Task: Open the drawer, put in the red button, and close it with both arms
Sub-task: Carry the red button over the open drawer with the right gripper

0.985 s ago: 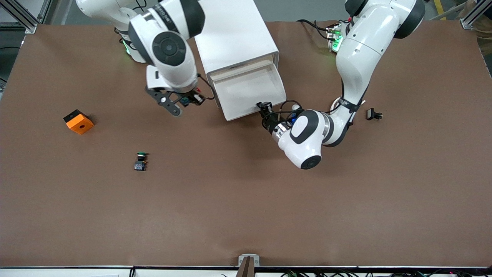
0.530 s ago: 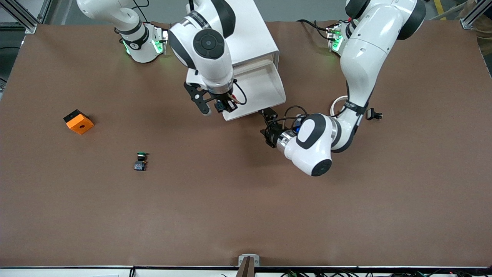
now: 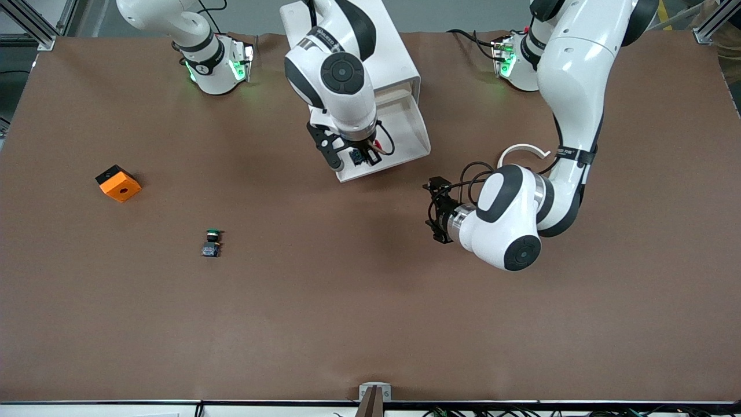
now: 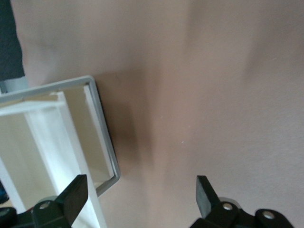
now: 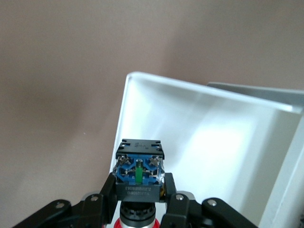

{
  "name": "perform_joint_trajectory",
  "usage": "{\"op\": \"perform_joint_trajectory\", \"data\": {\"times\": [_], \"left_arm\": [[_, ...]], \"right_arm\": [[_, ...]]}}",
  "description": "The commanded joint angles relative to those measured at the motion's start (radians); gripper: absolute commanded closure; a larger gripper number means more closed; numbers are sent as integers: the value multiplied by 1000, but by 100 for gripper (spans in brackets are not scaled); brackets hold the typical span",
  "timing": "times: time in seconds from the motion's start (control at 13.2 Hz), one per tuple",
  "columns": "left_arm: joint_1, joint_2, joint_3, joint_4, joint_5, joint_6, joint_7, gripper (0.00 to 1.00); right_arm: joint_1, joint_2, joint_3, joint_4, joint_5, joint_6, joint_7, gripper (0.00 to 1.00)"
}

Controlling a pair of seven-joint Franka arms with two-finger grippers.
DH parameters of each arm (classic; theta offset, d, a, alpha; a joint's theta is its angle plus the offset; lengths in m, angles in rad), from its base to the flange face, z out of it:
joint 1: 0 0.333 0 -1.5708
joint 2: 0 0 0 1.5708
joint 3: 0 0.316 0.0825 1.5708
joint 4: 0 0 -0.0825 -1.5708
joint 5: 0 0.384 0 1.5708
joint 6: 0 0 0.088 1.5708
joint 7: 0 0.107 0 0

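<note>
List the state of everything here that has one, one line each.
Drawer: pulled open, nothing seen inside.
Red button: held in the right gripper over the drawer.
Right gripper: shut on the red button.
Left gripper: open, holding nothing, over bare table by the drawer.
Green button: lying on the table.
Orange block: resting on the table.

The red button [image 5: 138,183], a black and blue block with its red cap down, hangs clamped in the right end effector [image 5: 137,202] over the open white drawer [image 3: 399,130].
</note>
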Motion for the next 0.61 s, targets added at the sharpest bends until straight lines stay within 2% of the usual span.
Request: {"op": "perform_joint_trajectory", "data": {"times": [0.0, 0.3, 0.53], "left_arm": [[37, -56, 7, -10, 32, -8, 85, 0], [95, -136, 12, -12, 92, -6, 275, 0], [112, -167, 9, -12, 171, -6, 302, 0]], "right_arm": [[39, 24, -12, 26, 48, -11, 18, 81], [54, 55, -12, 23, 49, -12, 19, 80], [64, 78, -12, 26, 50, -8, 25, 77]]}}
